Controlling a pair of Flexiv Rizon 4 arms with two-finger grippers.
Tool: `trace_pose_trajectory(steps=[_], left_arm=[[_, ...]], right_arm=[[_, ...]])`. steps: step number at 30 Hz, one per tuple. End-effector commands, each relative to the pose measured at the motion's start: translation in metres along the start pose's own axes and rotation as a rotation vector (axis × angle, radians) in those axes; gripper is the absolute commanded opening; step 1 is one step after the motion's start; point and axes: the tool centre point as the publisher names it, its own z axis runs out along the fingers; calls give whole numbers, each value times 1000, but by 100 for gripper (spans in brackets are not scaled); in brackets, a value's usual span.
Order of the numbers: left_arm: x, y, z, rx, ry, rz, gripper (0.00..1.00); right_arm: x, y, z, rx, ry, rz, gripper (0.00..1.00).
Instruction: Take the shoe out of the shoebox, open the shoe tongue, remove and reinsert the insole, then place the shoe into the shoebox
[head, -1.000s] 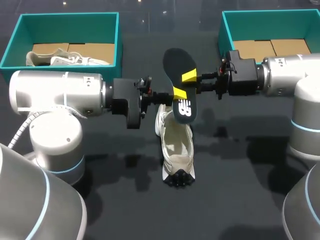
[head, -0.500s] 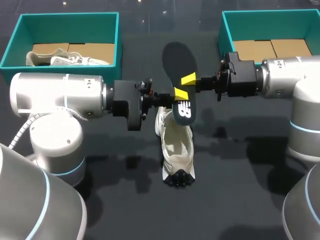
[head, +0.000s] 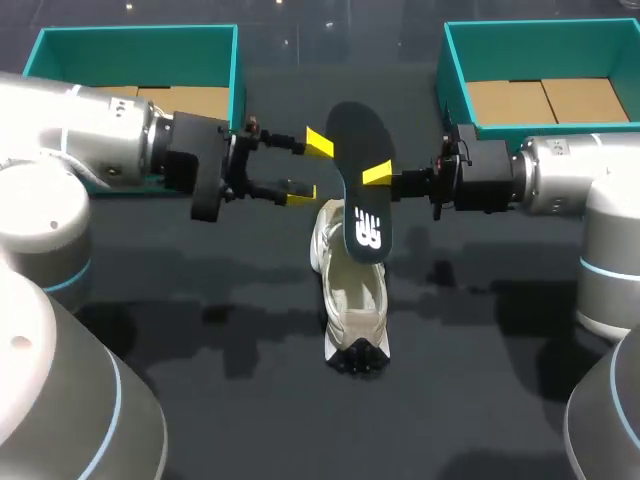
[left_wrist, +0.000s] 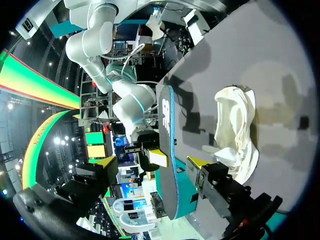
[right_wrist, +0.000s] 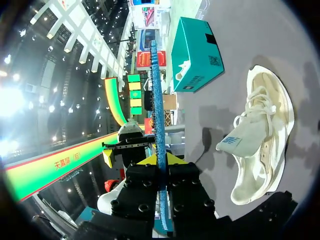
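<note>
Backing toward the upper left, the left arm (head: 100, 140) has drawn away from the shoe (head: 352, 290). The left jaws now hang released beside the insole (head: 355, 135). The right jaws, clenched on that insole, hold it above the shoe, which lies mouth-up on the worktop (head: 480, 380) at frame centre, probably so the insole can slide back in. Whether its lower end touches the shoe is unclear.

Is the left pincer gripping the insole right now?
No, the left pincer is spread wide open beside the insole, which only the right pincer clamps.
</note>
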Motion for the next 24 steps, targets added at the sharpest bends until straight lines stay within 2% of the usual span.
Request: trace_pose_trajectory(steps=[1,9,12,15,17,24], left_arm=[[-4,3,-25,51,41,0,100],[-4,3,-25,51,41,0,100],[-10,14,-28,41,106,-43,100],[-16,24,-31,52,217,-79,100],[-20,29,-35,31,318,-41,100],[-20,29,-35,31,318,-41,100]], right_arm=[[0,-2,0,-4,-2,0,0],[1,-2,2,0,-6,-1,0],[-1,-7,9,10,-12,2,0],[-7,-15,14,7,-8,13,0],[-9,-21,16,4,-2,16,0],[-4,-31,21,-12,5,-2,0]])
